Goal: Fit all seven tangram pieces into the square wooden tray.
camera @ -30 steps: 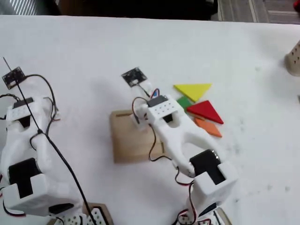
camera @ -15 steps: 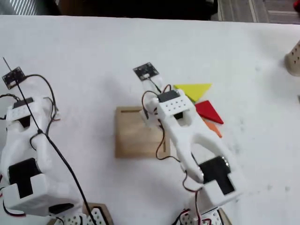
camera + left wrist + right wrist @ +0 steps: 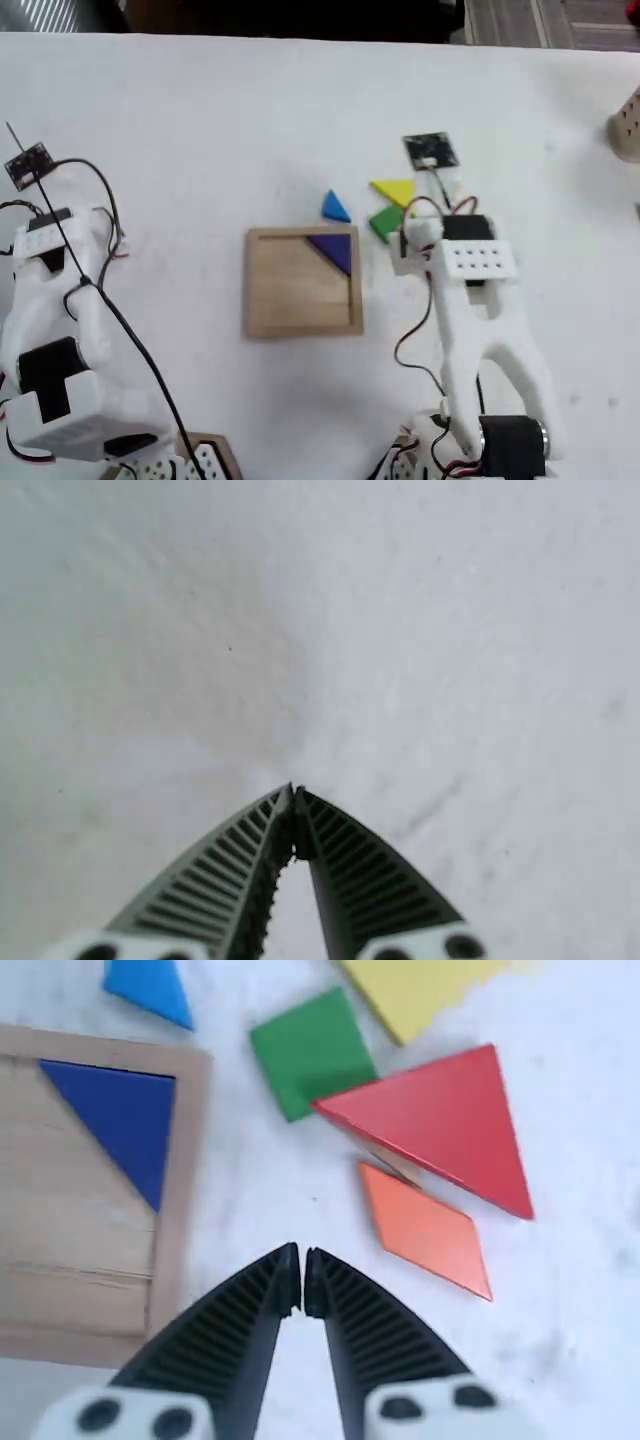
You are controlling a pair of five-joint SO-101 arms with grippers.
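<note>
Only the dark blue triangle (image 3: 115, 1110) sat in the square wooden tray (image 3: 185, 1190) beside the right gripper (image 3: 302, 1260), whose jaws were together and empty. Five coloured pieces (image 3: 440, 1125) lay loose ahead of it.

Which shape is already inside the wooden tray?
The dark blue triangle, tucked into a corner of the wooden tray. Every other piece lies outside it.
</note>
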